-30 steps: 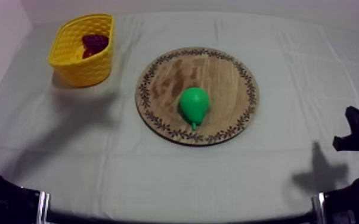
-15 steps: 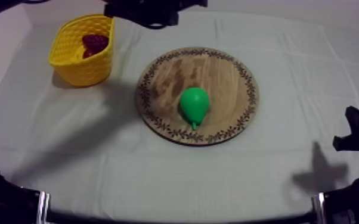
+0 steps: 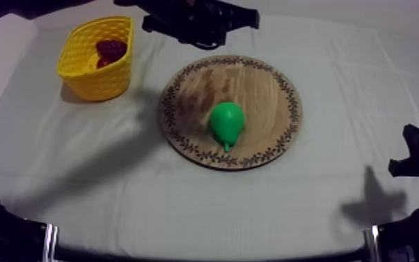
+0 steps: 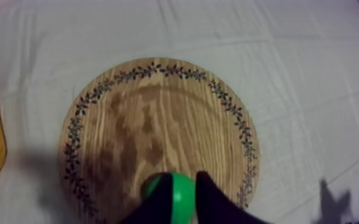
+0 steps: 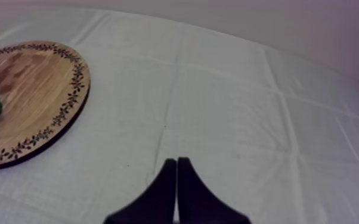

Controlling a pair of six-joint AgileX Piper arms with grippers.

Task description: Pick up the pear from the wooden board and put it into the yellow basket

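Now my left gripper (image 4: pixel 185 180), fingers (image 4: pixel 214 205) spread, has swung in over the far edge of the board (image 3: pixel 254 83), aimed at the pear (image 3: pixel 226 122) lying toward its near edge, so grasping comes next; my right gripper (image 5: pixel 176 161) rests pressed together.

You get no readable text, labels, brands, numbers or signs here. The wooden board (image 3: pixel 254 83) has only a leaf-pattern rim with no lettering, and the yellow basket (image 3: pixel 97 80) is plain weave, unmarked.
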